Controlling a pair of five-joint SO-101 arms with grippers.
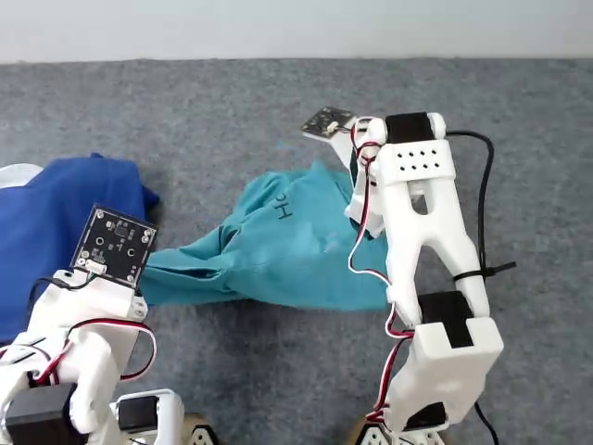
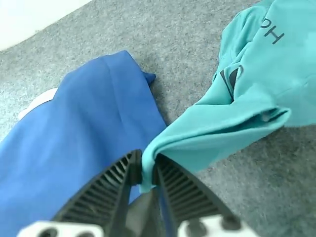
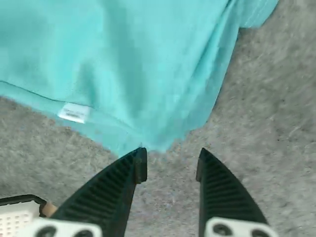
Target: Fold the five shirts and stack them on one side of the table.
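Left gripper [image 2: 147, 170] clamps teal shirt [image 1: 287, 246] edge, mid-table beside blue shirt [image 1: 56, 222], w/ right gripper [image 3: 170, 165] half open at far corner; I judge I'm holding fabric still while the right goes for a grip.

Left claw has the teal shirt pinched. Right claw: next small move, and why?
Probably ease the right claw forward over the near corner of the teal shirt and shut it. It is open with that corner just ahead of its tips, while the left claw is shut on another edge; folding likely needs both grips.
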